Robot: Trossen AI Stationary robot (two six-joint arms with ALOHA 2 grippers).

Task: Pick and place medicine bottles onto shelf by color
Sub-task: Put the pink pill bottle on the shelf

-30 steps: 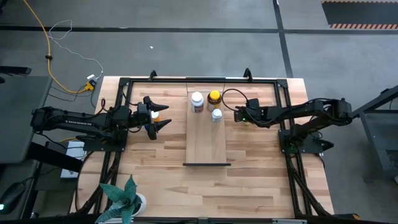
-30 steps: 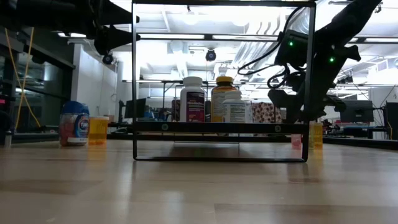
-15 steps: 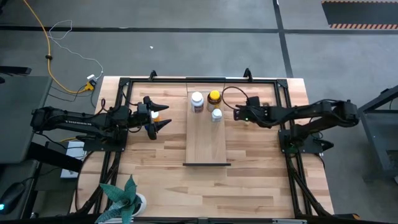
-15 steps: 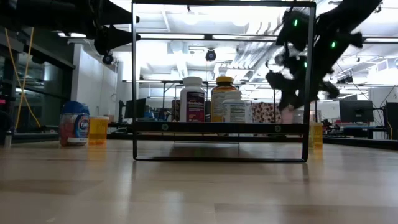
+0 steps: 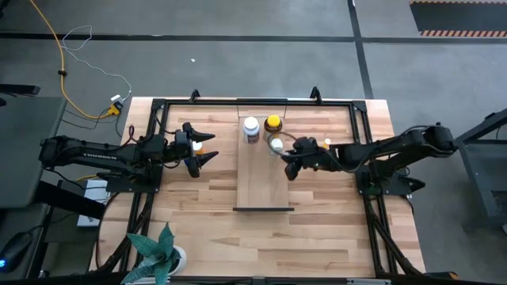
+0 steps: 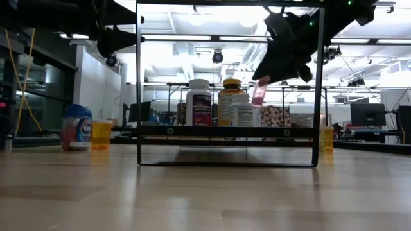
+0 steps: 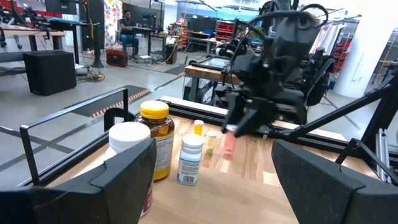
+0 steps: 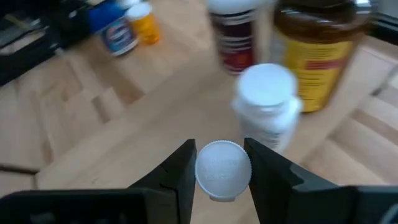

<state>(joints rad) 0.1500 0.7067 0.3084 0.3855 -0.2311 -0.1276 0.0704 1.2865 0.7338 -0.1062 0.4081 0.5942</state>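
The shelf (image 5: pixel 261 178) lies down the middle of the table. At its far end stand a white-capped bottle (image 5: pixel 251 128), an amber bottle with a yellow cap (image 5: pixel 273 123) and a small white bottle (image 5: pixel 276 145). My right gripper (image 5: pixel 290 168) hovers by the shelf's right edge, next to the small white bottle (image 8: pixel 266 102), and is shut on a tiny pinkish bottle (image 6: pixel 259 93) with a white cap. My left gripper (image 5: pixel 214 148) waits open and level, left of the shelf. A blue-capped bottle (image 6: pixel 77 127) and an orange one (image 6: pixel 101 133) stand on the table at the left. My right gripper pinches the tiny bottle's white cap (image 8: pixel 222 169) between its two fingers, one finger (image 8: pixel 184 163) on each side of it. The fingers slant down from the table's right. The pinkish body (image 7: pixel 229 142) hangs tilted below them, clear of shelf and table.
A black metal frame (image 5: pixel 158 104) runs round the table, with uprights (image 6: pixel 137 83) in the low view. Another small orange bottle (image 6: pixel 326 138) stands right of the shelf. A potted plant (image 5: pixel 158 249) sits at the near left corner. Bare shelf (image 5: pixel 261 190) lies nearer than the bottles.
My right gripper has risen from the table right of the shelf with the tiny bottle, lifting it clear. It has swung toward the table's left, to the shelf's right edge, rolling and tipping as it went. My left gripper has kept still.
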